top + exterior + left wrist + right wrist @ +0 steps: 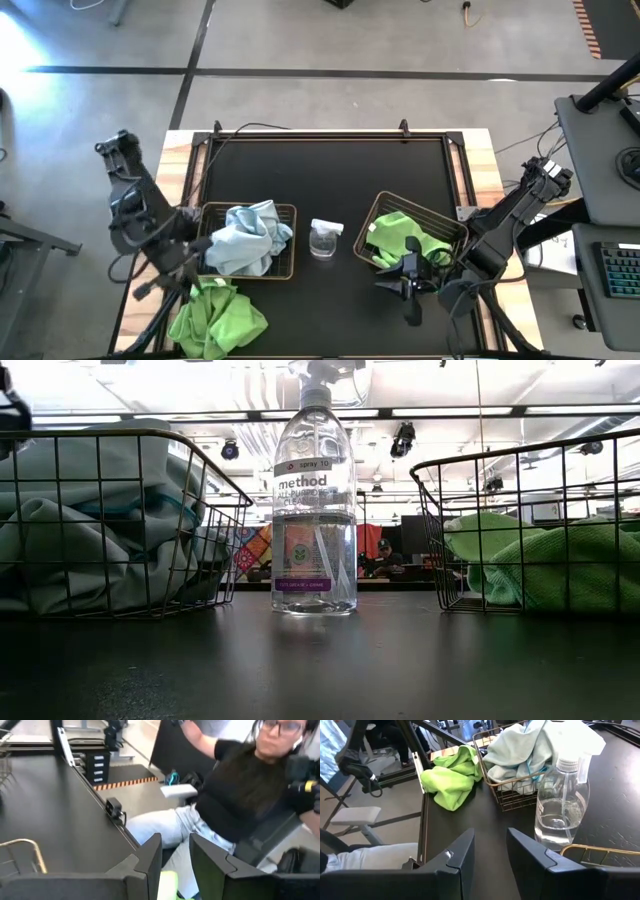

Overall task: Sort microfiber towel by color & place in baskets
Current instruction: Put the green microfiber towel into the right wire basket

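Pale blue towels (245, 235) (530, 745) fill the left bronze wire basket (294, 240) (510, 800). Lime green towels (400, 235) (540, 560) lie in the right basket (440, 215). More green towels (215, 315) (452, 777) are heaped on the table near its near-left corner. My left gripper (200, 272) (176, 865) hangs open over the far end of that heap, and a bit of green (167, 885) shows between its fingers. My right gripper (392, 284) (491, 850) is open and holds nothing, just off the right basket's near edge. My left gripper has a scrap of green towel (167, 885) showing low between its open fingers. I cannot tell whether the fingers touch it.
A clear spray bottle (325, 240) (314, 510) (560, 805) stands upright between the two baskets. A person (240, 785) sits close to the table's near edge. Bare black tabletop stretches along the far half.
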You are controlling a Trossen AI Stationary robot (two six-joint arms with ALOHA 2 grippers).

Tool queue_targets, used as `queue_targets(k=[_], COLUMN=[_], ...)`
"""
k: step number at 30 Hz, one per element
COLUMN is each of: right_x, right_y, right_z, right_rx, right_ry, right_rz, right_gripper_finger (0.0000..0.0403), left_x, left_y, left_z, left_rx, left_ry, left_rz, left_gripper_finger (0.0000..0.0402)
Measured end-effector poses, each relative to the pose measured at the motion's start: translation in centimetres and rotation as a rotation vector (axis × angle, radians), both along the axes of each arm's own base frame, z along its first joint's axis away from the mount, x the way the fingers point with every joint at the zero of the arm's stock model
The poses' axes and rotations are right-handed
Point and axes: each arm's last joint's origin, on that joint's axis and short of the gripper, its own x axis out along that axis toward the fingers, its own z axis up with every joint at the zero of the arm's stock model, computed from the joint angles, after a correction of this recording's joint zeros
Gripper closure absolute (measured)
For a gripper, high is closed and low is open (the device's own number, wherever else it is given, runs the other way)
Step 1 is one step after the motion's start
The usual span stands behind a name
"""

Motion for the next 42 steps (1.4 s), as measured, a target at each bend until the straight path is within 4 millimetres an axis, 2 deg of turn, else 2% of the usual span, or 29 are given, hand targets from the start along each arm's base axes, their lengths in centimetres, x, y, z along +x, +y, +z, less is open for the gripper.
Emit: queue_targets(k=[5,11,26,36,42], right_x=[0.0,0.0,-0.2,-0.4,-0.4], right_y=[0.0,0.0,-0.2,-0.3,-0.4], right_z=[0.0,0.0,-0.4,-0.7,-0.8], right_rx=[0.0,0.0,-0.042,-0.073,-0.085], right_ry=[0.0,0.0,0.036,0.068,0.081], right_rz=[0.0,0.0,0.004,0.006,0.007], right_gripper_finger=[0.0294,0.0294,0.0294,0.0294,0.0294], left_x=[-0.4,0.3,1.9,2.6,3.1], left_y=[-2.0,-3.6,-7.0,-8.9,-10.5], left_z=[-0.9,-3.0,-6.7,-9.5,-10.3], left_rx=[0.066,0.108,0.178,0.178,0.122], left_ry=[0.057,0.271,0.515,0.744,0.781], left_rz=[-0.057,0.023,0.142,0.221,0.207], left_gripper_finger=[0.0317,0.0317,0.0317,0.0317,0.0317])
